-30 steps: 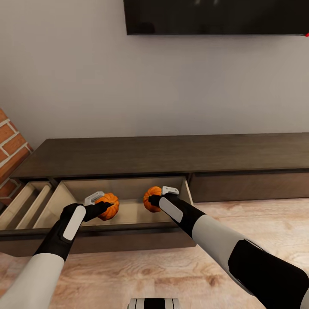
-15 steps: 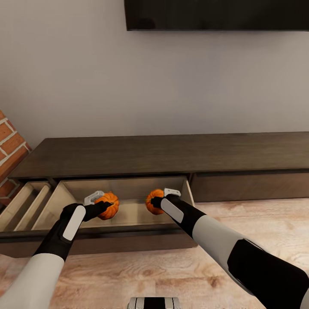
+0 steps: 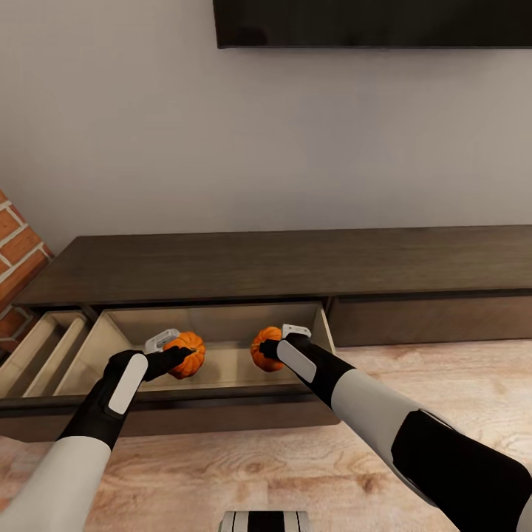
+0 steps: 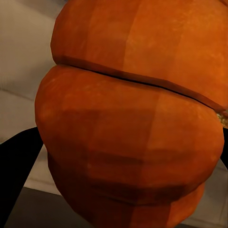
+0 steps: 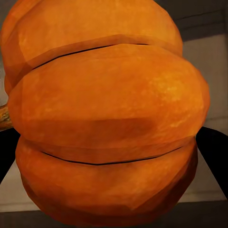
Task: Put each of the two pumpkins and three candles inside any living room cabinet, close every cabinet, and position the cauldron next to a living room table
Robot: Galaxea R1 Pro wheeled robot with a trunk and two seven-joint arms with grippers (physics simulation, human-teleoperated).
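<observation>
TV [image 3: 373,24] cut off by top edge

both arms are white along the forearm, turning matte black toward the wrist. the left arm [image 3: 103,414] has a black wrist section with a rounded white oval panel set into it, just behind the fingers. the right arm [image 3: 369,414] shows the same white oval panel on black behind its fingers, then a white sleeve, then a large black segment farther back. each wrist ends in a small pale grey bracket beside black fingers [image 4: 16,175]. black fingers [image 5: 213,152] flank the right wrist view's edges.
</observation>
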